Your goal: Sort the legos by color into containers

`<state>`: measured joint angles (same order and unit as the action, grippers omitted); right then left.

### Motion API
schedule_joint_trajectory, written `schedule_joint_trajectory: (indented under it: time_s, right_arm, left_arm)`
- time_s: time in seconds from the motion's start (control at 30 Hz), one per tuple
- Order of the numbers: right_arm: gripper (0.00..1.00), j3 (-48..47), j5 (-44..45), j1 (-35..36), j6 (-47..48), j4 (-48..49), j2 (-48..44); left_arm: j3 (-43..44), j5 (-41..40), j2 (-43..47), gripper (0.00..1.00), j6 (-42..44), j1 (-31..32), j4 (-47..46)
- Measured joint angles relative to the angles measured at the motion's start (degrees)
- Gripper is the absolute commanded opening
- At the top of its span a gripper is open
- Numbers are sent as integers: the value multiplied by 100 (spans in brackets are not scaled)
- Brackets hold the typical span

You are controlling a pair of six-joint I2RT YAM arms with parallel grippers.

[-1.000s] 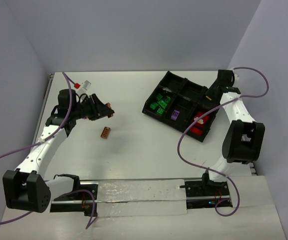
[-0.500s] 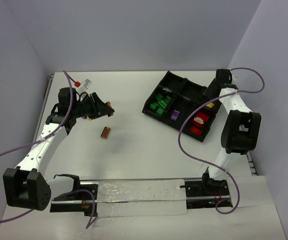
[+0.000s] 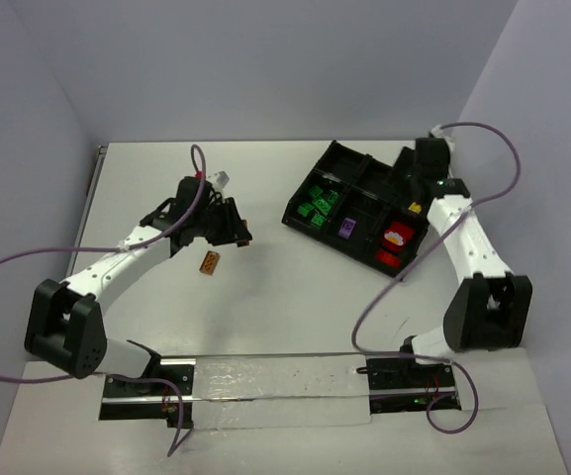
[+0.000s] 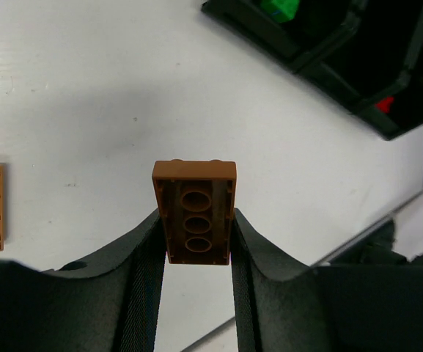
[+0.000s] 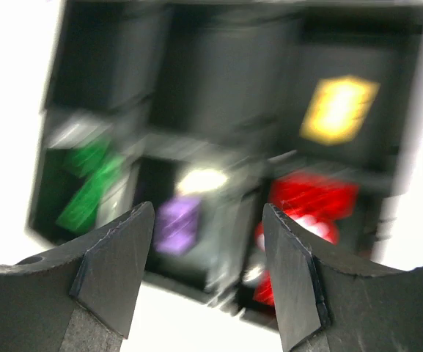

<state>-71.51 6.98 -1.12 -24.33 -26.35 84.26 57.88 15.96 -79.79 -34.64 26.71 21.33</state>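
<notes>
Left gripper (image 4: pixel 195 220) clamped on brown brick (image 4: pixel 194 183), loose brown lego (image 3: pixel 210 262) on table (image 3: pixel 285 297), right gripper (image 5: pixel 207 213) spread wide above tray (image 3: pixel 338 148)

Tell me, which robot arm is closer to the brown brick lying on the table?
Left. The left arm reaches right next to the loose brown brick, its jaws shut on a second brown brick. The right arm is far away, jaws open over the black tray.
</notes>
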Motion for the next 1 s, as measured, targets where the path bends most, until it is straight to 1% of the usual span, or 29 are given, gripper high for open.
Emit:
schedule_joint_trajectory:
  time_s: [0.1,0.17,0.23,0.33,0.4,0.53,0.6,0.7,0.73,0.77,0.83,0.87,0.9,0.93,0.97,1.0]
  right_arm:
    - [70,347,-31,1013,21,155,-648]
    - [70,747,-34,1610,-36,258,-986]
    - [70,1171,-83,2052,-149,235,-1225]
    - [70,1710,-127,2322,-351,175,-1419]
    - [70,1956,-121,2443,-467,131,-1465]
    - [70,2085,-126,2641,-614,120,-1430]
    - [70,2078,-153,2709,-647,173,-1363]
    - [70,2038,-182,2773,-694,211,-1204]
    - [70,2016,-183,2800,-716,222,-1134]
    - [71,2000,-178,2836,-749,244,-1061]
    - [71,1998,-179,2901,-801,260,-960]
    - [71,1998,-173,2930,-826,258,-916]
    - [71,1998,-162,2949,-850,257,-887]
    - [72,1998,-156,2960,-868,254,-875]
    - [72,1998,-149,2967,-884,255,-873]
    - [72,1997,-127,2971,-890,256,-871]
  left_arm:
    - [209,-599,-424,0,59,352,170]
    - [451,-1071,-856,0,88,643,244]
    - [611,-1418,-1276,0,82,941,261]
    - [627,-1854,-1696,0,-22,1263,391]
    - [585,-2110,-1827,0,-132,1396,499]
    - [485,-2441,-1853,0,-314,1554,605]
    - [482,-2539,-1853,3,-357,1632,612]
    - [496,-2599,-1881,15,-369,1750,635]
    - [512,-2613,-1913,21,-368,1793,662]
    - [544,-2632,-1977,38,-367,1835,695]
    - [593,-2641,-2113,69,-367,1898,714]
    - [602,-2640,-2171,79,-358,1925,725]
    - [602,-2637,-2206,81,-339,1946,760]
    - [602,-2631,-2217,89,-349,1959,804]
    - [602,-2629,-2221,95,-354,1967,838]
    - [605,-2632,-2209,98,-348,1973,872]
